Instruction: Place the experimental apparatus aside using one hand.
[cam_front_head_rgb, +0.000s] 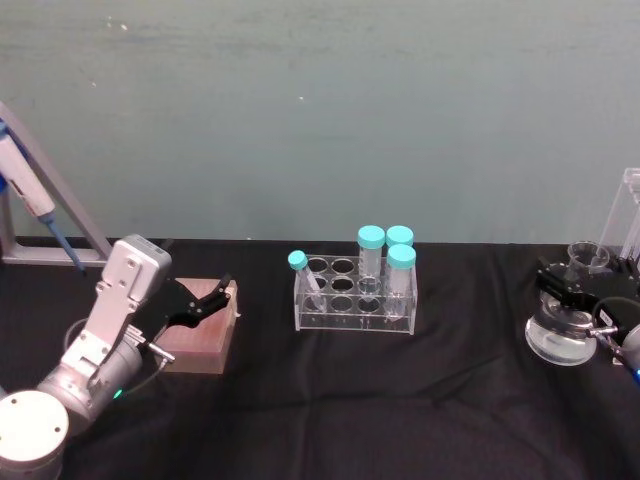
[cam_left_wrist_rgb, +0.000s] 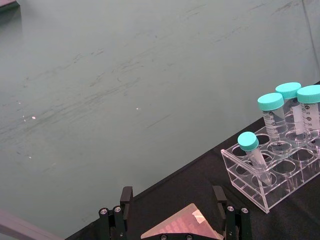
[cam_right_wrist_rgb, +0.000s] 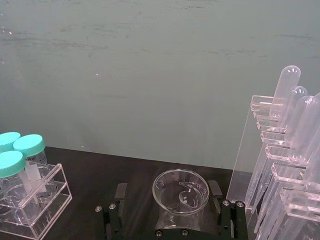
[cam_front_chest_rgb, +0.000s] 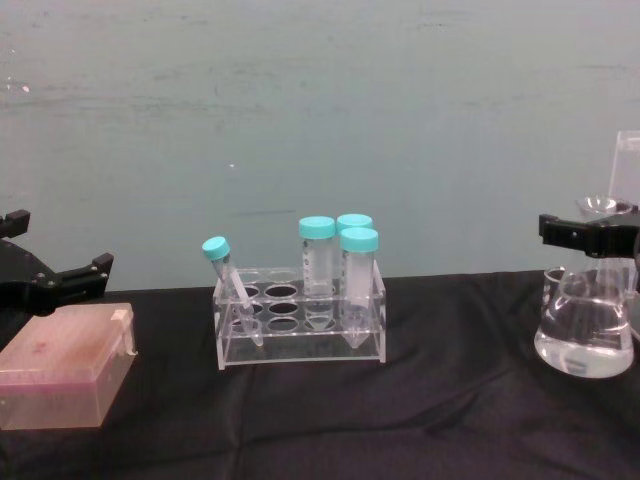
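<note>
Glass makes up the flask (cam_front_chest_rgb: 585, 330), a cone-shaped vessel with clear liquid in its wide base, standing at the far right of the black table (cam_front_head_rgb: 330, 400). By the look of it, it is smooth, breakable and bottom-heavy, so the narrow neck under the lip seems the safest place to grip, and it should stay upright so nothing spills. Just beside it stands a clear plastic stand (cam_right_wrist_rgb: 270, 165) holding test tubes (cam_right_wrist_rgb: 292, 112); that looks light and easy to tip.

Around the flask's neck sits the right gripper (cam_right_wrist_rgb: 180, 212), one finger on each side, in the right wrist view. The fingers are open and leave a gap, not pressing the glass. From the chest view its black fingers reach level across the neck.

Near the middle of the table is a clear rack (cam_front_chest_rgb: 300, 325) of teal-capped tubes (cam_front_chest_rgb: 318, 255). Far off at the left, the left gripper (cam_left_wrist_rgb: 172, 200) hangs with fingers apart over a pink box (cam_front_chest_rgb: 62, 375), holding nothing.
</note>
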